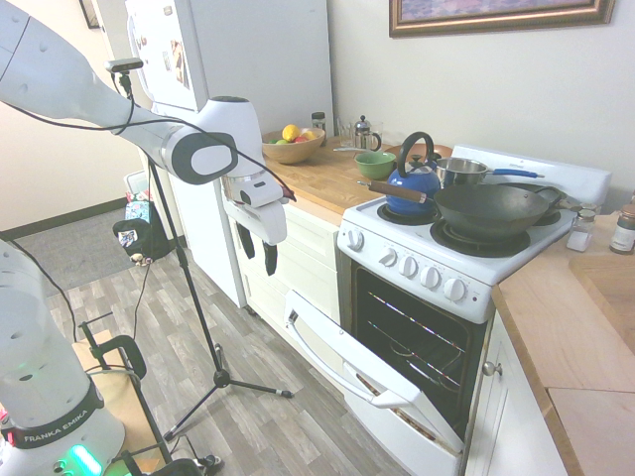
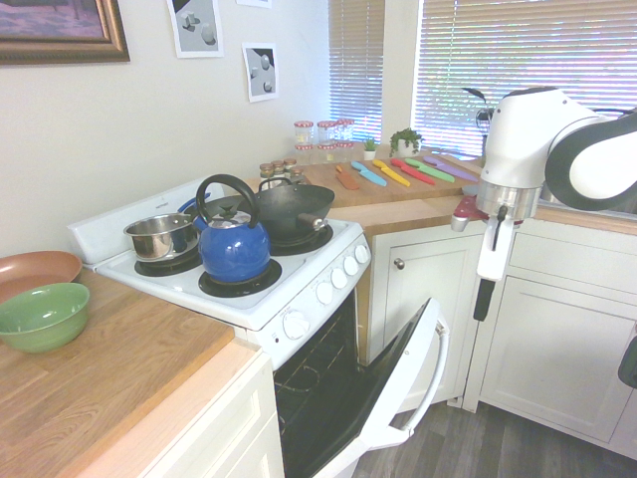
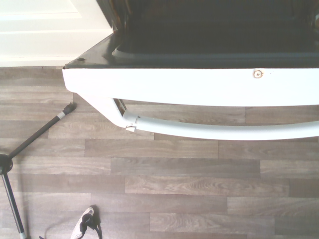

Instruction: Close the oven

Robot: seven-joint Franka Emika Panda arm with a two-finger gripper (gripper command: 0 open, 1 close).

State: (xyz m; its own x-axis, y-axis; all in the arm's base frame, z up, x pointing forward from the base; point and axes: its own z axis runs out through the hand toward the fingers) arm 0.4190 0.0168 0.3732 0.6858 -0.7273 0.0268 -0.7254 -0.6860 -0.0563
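The white oven (image 1: 422,270) stands between wooden counters, its drop-down door (image 1: 369,385) hanging partly open with the dark racks (image 1: 417,332) showing. The door (image 2: 396,383) tilts outward, and its white bar handle (image 2: 439,363) faces the floor side. My gripper (image 1: 258,260) hangs in the air to the left of the door and above its top edge, fingers pointing down, open and holding nothing. In the second exterior view my gripper (image 2: 483,307) is to the right of the door, apart from it. The wrist view looks down on the door's top edge (image 3: 199,85) and handle (image 3: 224,131).
A blue kettle (image 1: 412,183), a dark wok (image 1: 491,208) and a steel pot (image 1: 461,171) sit on the burners. A green bowl (image 2: 40,316) is on the counter. White cabinets (image 2: 557,329) stand behind my gripper, and a tall white refrigerator (image 1: 238,59) stands further back. The floor (image 3: 159,189) is wood plank.
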